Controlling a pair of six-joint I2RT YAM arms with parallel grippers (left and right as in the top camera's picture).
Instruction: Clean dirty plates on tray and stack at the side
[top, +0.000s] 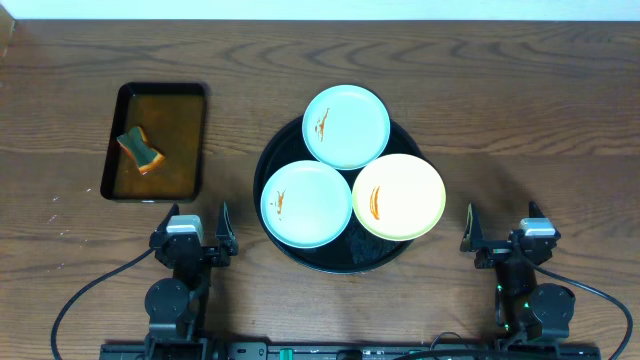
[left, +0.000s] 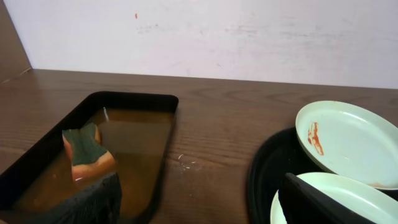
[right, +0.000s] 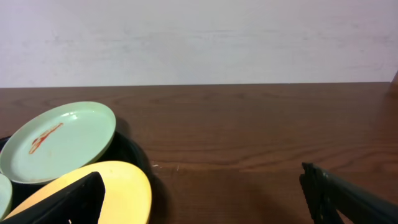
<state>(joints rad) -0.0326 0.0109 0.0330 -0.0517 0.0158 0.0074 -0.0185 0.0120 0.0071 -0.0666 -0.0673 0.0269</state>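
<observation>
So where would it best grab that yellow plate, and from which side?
Probably the yellow plate's outer rim on the right, where it juts past the tray's edge with nothing alongside. The plate is shallow, so only its thin rim offers a pinch. The open right gripper could come in low from that side.

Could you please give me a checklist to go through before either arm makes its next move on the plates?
1. Both mint plates and the yellow plate on the round tray: ok.
2. The sponge within reach in the small tray: ok.
3. The left fingers open and empty: ok.
4. The right fingers open and empty: ok.
5. Bare table beside the round tray for stacking: ok.
6. Which plate lies on top where the rims meet: cannot tell.
</observation>
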